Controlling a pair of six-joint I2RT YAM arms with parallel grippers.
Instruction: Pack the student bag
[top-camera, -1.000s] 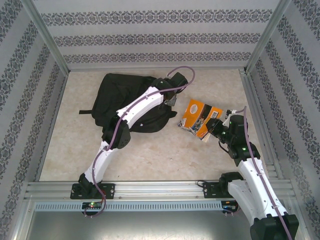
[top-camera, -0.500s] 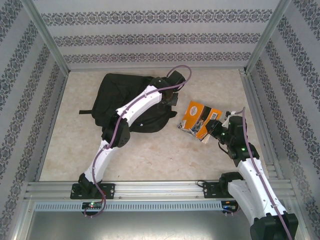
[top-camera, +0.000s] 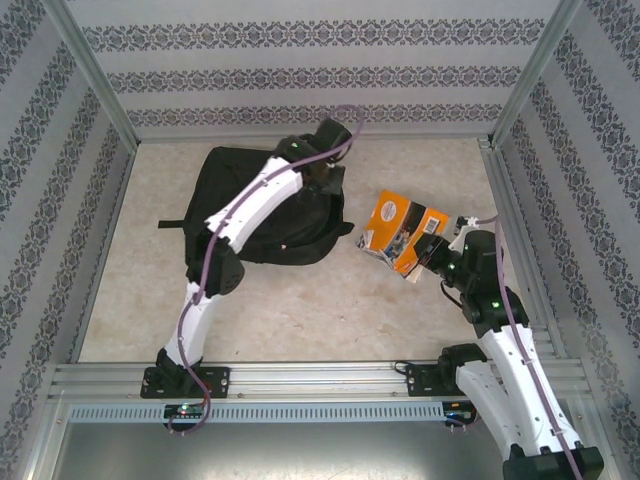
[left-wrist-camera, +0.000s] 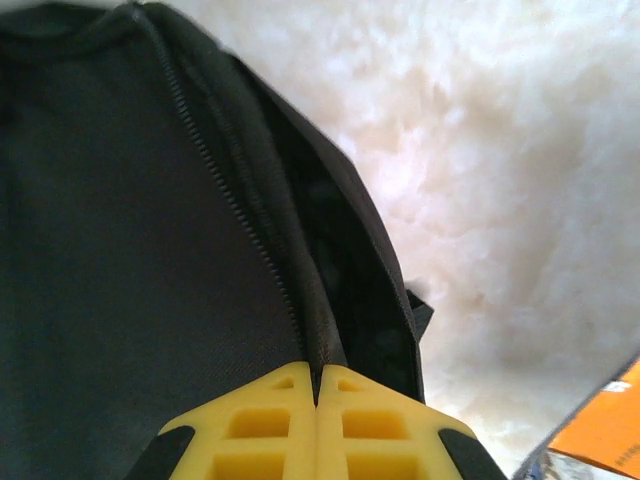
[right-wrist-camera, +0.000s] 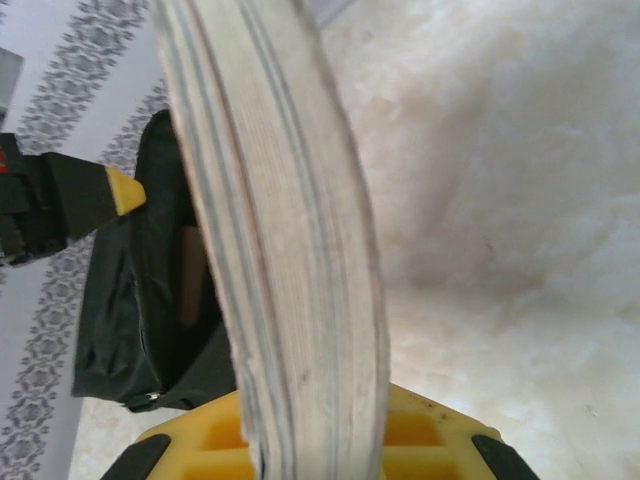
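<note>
Room: patterned striped walls (top-camera: 300, 75) enclose three sides, with a metal frame at the corners.
Table: pale marbled surface (top-camera: 300, 310), with an aluminium rail (top-camera: 320, 385) along its near edge where both arm bases are bolted.
Student bag: black backpack (top-camera: 300, 225) lying on the far left-centre of the table, one strap trailing out to the left. The left wrist view shows its dark fabric (left-wrist-camera: 120, 250) and a zipper line running down toward the pads.
Left arm: white links (top-camera: 245, 205) reach diagonally across the bag to its far right edge.
Right arm: it (top-camera: 510, 350) rises from the right base and bends in toward the table's right-centre.
Book: orange cover (top-camera: 400, 232), tilted and lifted off the table, just right of the bag and not touching it. Its page edges (right-wrist-camera: 290, 250) stand between the right pads.
Left gripper: yellow pads (left-wrist-camera: 316, 390) are pressed together, pinching the bag's zipper edge between them.
Right gripper: it (top-camera: 432, 250) is clamped on the book's near right edge.
</note>
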